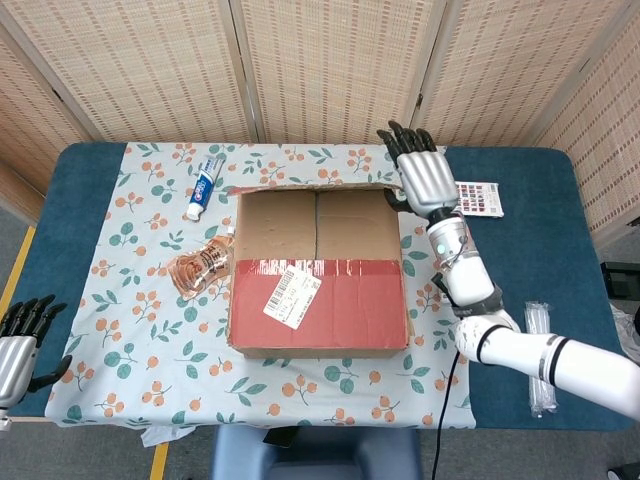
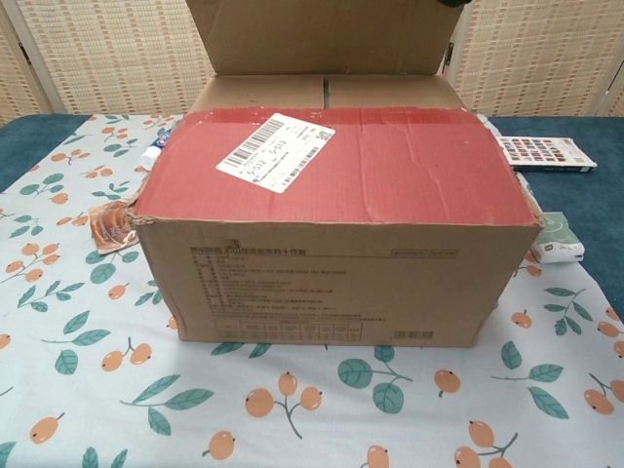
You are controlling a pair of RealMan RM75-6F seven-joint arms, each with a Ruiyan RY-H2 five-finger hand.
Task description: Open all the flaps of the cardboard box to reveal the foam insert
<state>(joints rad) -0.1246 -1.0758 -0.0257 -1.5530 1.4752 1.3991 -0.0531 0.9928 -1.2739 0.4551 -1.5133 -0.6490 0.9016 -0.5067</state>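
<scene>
The cardboard box (image 1: pixel 318 268) is seen at the middle of the floral tablecloth (image 1: pixel 130 300), with its far flap (image 2: pixel 322 37) raised upright and the two inner flaps (image 1: pixel 316 225) beneath it lying flat and closed. The near flap (image 1: pixel 320 297), covered in red tape and bearing a white shipping label (image 1: pixel 292 295), lies shut over the front half of the box. The right hand (image 1: pixel 423 176) is placed at the far right corner of the raised flap, its fingers (image 1: pixel 404 135) extended and held close together above the flap's edge, with the thumb tucked against the flap; whether the flap is pinched or merely pushed cannot be told. In the chest view only a dark fingertip is glimpsed at the flap's upper right corner. The left hand (image 1: pixel 22 340) is seen low at the left edge of the head view, well above the table (image 1: pixel 70 190), its fingers spread and nothing held. A toothpaste tube (image 1: pixel 204 186) and a crumpled plastic wrapper (image 1: pixel 200 266) lie left of the box, a colour card (image 1: pixel 478 198) lies right of the right hand, and a small green-and-white packet (image 2: pixel 558 251) rests beside the box's right side.
</scene>
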